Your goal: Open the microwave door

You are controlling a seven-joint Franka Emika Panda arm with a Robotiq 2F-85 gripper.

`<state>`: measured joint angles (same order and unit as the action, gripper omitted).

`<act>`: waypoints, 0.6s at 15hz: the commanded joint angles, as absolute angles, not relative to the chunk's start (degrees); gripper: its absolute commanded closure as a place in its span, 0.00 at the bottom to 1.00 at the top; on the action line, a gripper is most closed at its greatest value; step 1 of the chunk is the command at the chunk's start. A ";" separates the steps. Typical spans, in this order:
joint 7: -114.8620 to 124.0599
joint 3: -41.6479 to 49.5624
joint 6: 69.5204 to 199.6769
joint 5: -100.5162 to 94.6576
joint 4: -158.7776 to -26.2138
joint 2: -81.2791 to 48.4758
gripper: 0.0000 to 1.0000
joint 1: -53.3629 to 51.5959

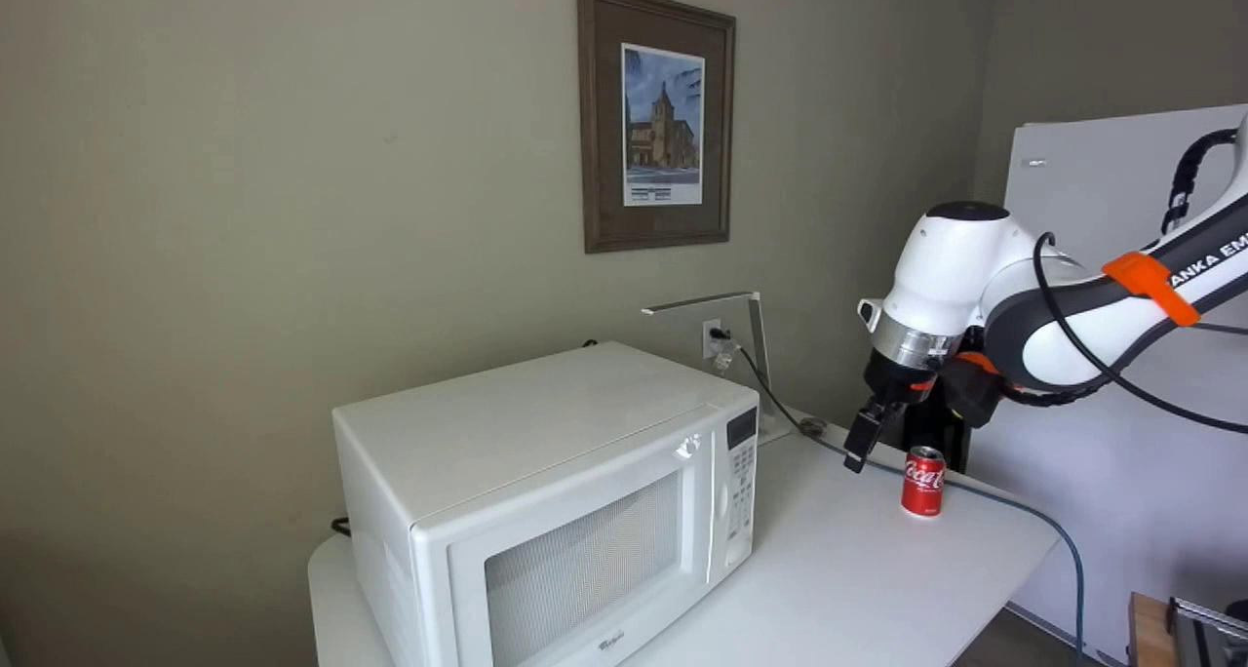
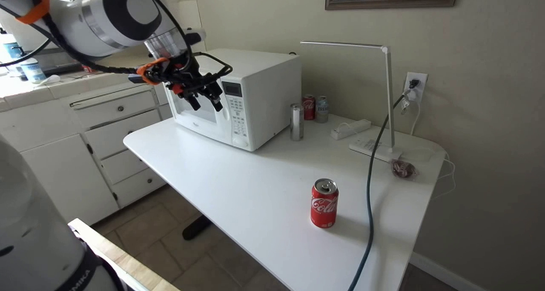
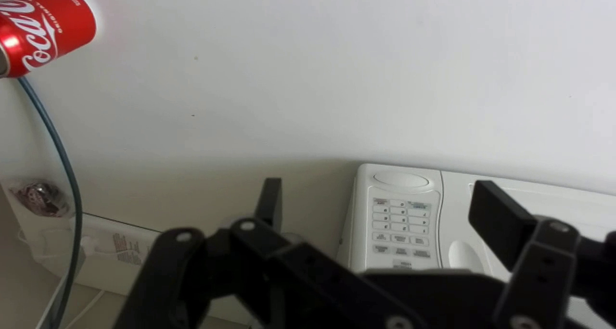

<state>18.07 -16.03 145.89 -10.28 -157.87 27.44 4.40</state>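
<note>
Nearest the wrist camera, the black Robotiq gripper (image 3: 382, 206) is held in midair with its jaws spread wide apart. It is carried by a white Franka Emika Panda arm (image 1: 936, 277), around which an orange strap (image 1: 1150, 287) is fastened. The white countertop microwave (image 1: 546, 423) is set on a white table (image 2: 247, 176) beside the wall (image 1: 292, 209) and, in an exterior view, is separated from the gripper by a wide gap. Its greyish-windowed microwave door (image 1: 585, 550) is seen shut, with the narrow control strip (image 1: 743, 482) placed just beside it. In the wrist view, part of that strip is seen upside down between the jaws.

An upright red Coca-Cola can (image 2: 324, 203) is stood on the table, well apart from the microwave, and near it a blue-green cable (image 2: 370, 214) is laid. A silver can (image 2: 296, 121), a second red can (image 2: 308, 107) and a pale labelled container (image 2: 322, 109) are grouped beside the microwave. Farther along, a desk lamp (image 2: 388, 78) is placed, with a small wrapped item (image 2: 403, 169) set near its base. A black plug (image 2: 414, 84) is fitted into a white outlet (image 2: 419, 79), and a framed picture (image 1: 663, 126) of a towered building is hung on the wall.
</note>
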 commanded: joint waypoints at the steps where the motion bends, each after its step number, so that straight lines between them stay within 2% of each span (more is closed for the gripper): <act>1: 15.58 -13.74 151.48 -9.33 -157.85 19.89 0.00 1.75; 6: 18.40 -15.41 161.31 -18.08 -157.99 10.79 0.00 5.92; 7: 17.09 -14.11 157.62 -15.09 -157.97 14.92 0.00 3.54; 9: 17.17 -13.76 159.64 -16.68 -157.94 11.91 0.00 4.09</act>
